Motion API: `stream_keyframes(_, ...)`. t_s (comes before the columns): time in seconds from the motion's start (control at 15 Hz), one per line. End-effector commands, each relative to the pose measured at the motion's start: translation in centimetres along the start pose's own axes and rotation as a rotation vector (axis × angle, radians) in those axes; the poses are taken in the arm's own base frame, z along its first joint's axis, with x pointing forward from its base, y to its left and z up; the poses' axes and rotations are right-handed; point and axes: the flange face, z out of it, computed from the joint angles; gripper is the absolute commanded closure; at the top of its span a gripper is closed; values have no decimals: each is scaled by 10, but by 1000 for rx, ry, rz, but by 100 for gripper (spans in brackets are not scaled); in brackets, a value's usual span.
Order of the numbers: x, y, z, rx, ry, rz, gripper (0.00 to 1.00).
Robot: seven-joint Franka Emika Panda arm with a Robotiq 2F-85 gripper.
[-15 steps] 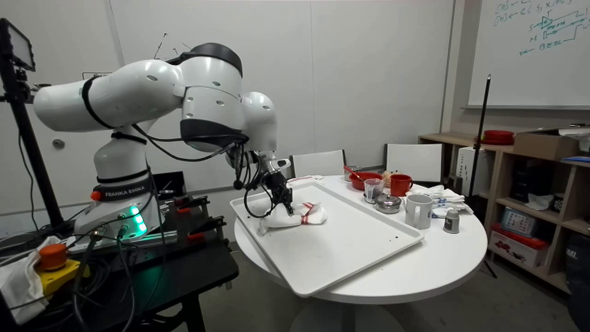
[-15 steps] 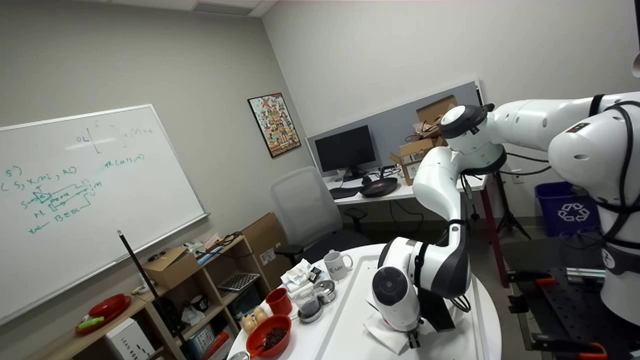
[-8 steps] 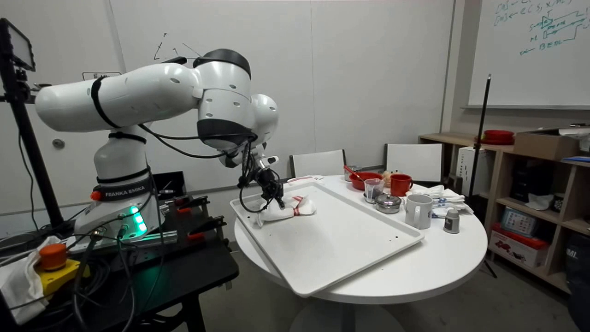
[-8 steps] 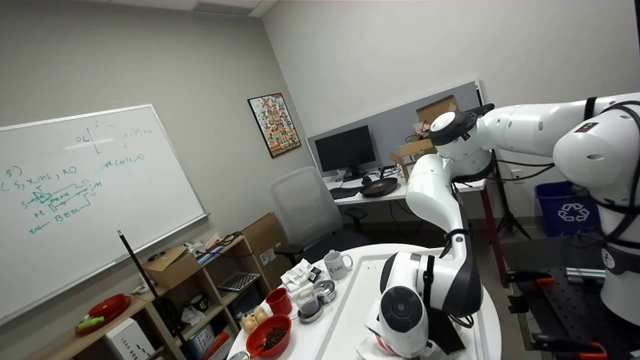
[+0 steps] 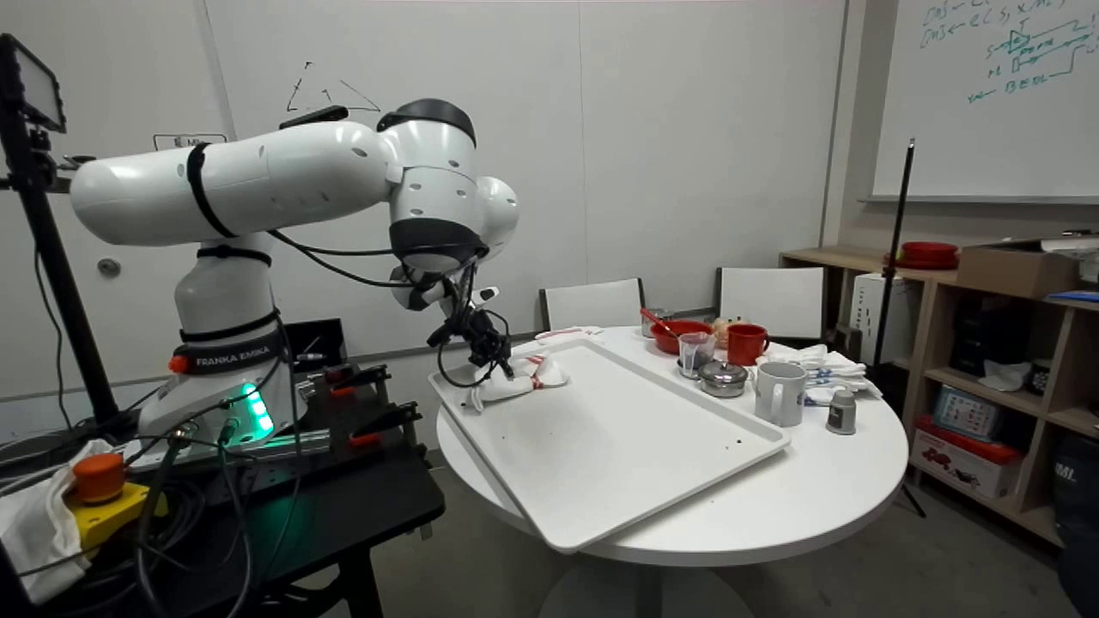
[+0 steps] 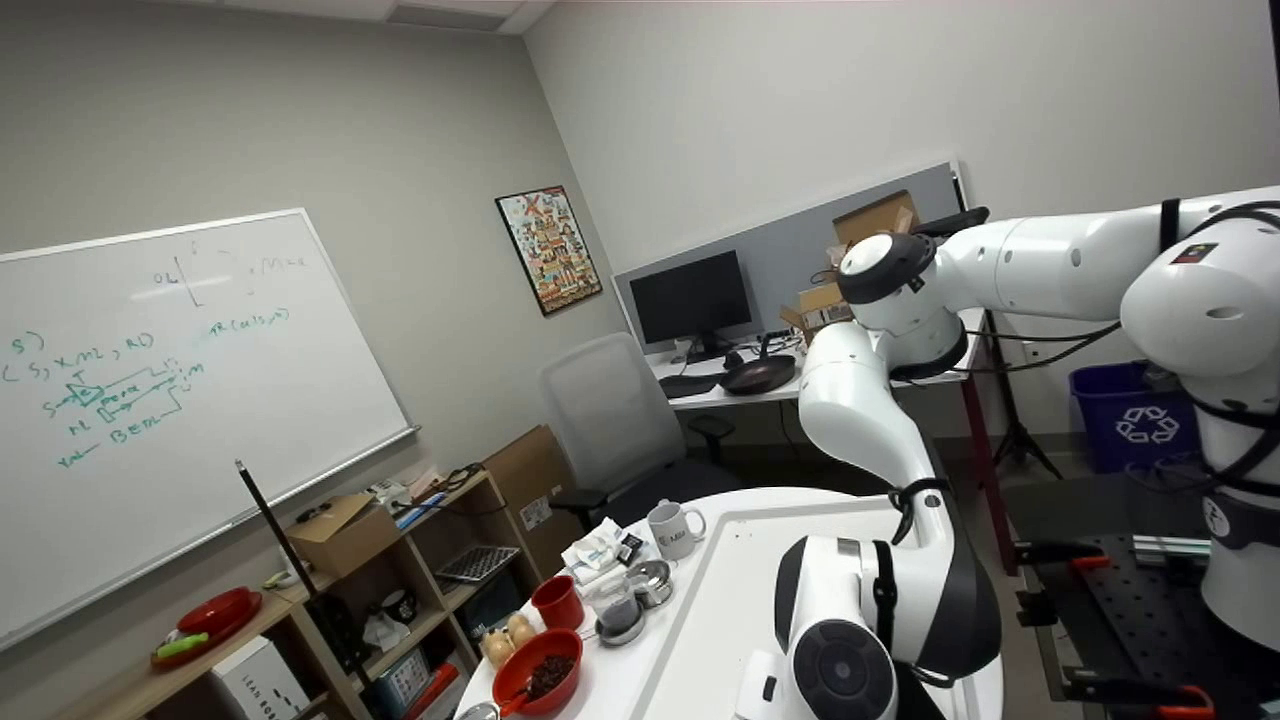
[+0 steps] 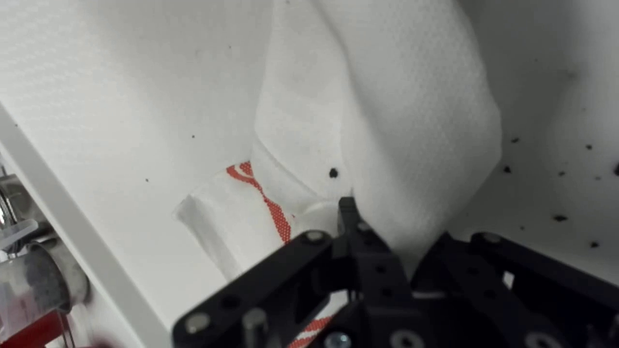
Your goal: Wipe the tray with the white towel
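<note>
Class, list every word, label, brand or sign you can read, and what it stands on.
"FRANKA EMIKA": the robot's base collar.
"LEAN ROB", its end unclear: a white box.
Recycling arrows, no word: the blue bin.
"BEML", probably, in green: the whiteboard; its other handwriting is too unclear to quote.
Too small or blurred: the rest, such as print on the grey mug, carton label and dark bag-like thing.

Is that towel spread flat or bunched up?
Bunched up: in the wrist view, the white towel shows creases and folds, pinched in the gripper.
</note>
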Motion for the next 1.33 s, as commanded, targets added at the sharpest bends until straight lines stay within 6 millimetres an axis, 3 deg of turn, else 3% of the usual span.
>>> stream_keyframes(0.0,2,-23,-7,11,49,-100,97)
stream_keyframes(0.53,2,-43,-25,15,103,-232,97)
stream_keyframes(1.27,-2,-43,-29,10,110,-269,97)
